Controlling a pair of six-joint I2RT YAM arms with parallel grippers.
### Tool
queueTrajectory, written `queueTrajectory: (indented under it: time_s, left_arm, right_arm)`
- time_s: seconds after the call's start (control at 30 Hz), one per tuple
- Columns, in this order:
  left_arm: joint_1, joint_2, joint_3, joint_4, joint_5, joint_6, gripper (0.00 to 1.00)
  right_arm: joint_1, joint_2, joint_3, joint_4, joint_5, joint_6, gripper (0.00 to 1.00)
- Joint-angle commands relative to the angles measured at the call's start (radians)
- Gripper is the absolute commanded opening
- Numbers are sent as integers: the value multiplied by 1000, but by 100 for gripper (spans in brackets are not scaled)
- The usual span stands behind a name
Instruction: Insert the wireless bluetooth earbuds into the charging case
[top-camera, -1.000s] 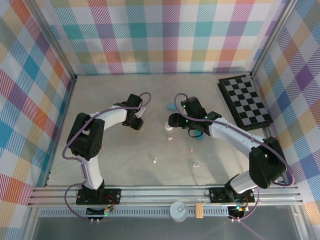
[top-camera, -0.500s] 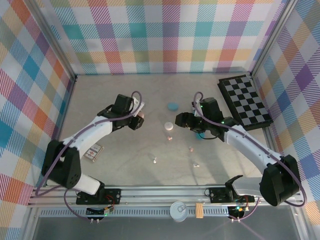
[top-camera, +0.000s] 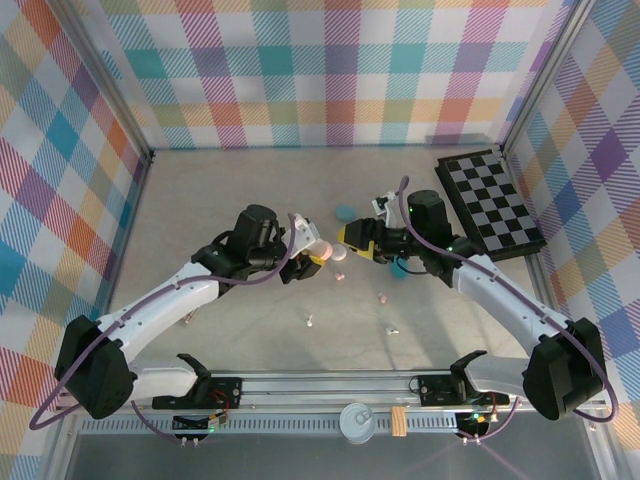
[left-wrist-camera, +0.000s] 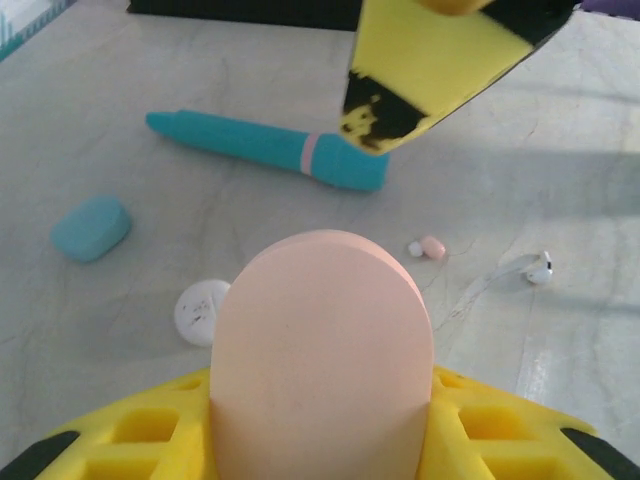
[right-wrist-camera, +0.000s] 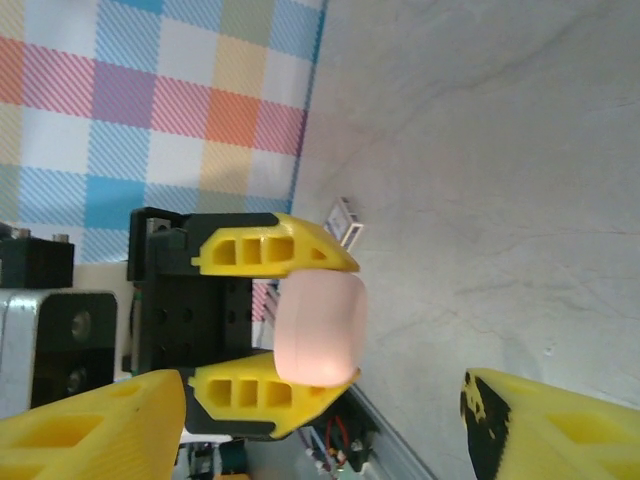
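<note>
As far as you can see, no earbud is seated: a pink earbud (left-wrist-camera: 432, 247) and a white earbud (left-wrist-camera: 530, 268) lie loose on the table (top-camera: 240, 330), near each other, so all the inserting looks left to do. Your left gripper (top-camera: 305, 248) is clamped on the pink case (left-wrist-camera: 320, 350), held off the table, and the right gripper (top-camera: 352, 240) faces it just beside, jaws wide and empty. From above the earbuds are mere specks, the right arm covers some table, and you can't tell whether the case's lid is open.
</note>
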Motion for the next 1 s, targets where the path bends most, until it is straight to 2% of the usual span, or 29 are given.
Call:
queueTrajectory:
  time_s: [0.0, 0.23, 0.63, 0.77, 0.97]
  left_arm:
    - [-20, -14, 7, 37, 51, 51, 41]
    - [-45, -1, 28, 64, 37, 40, 40]
    - [-66, 8, 34, 111, -1, 14, 40]
    - [-66, 18, 43, 123, -31, 0, 40]
    - [-68, 31, 51, 130, -47, -16, 40]
  right_arm:
    - [-5, 22, -20, 89, -85, 43, 72]
    - [19, 45, -17, 94, -98, 33, 70]
    - [53, 80, -11, 119, -103, 54, 56]
    - [56, 82, -12, 122, -105, 60, 48]
    - [57, 66, -4, 92, -100, 61, 30]
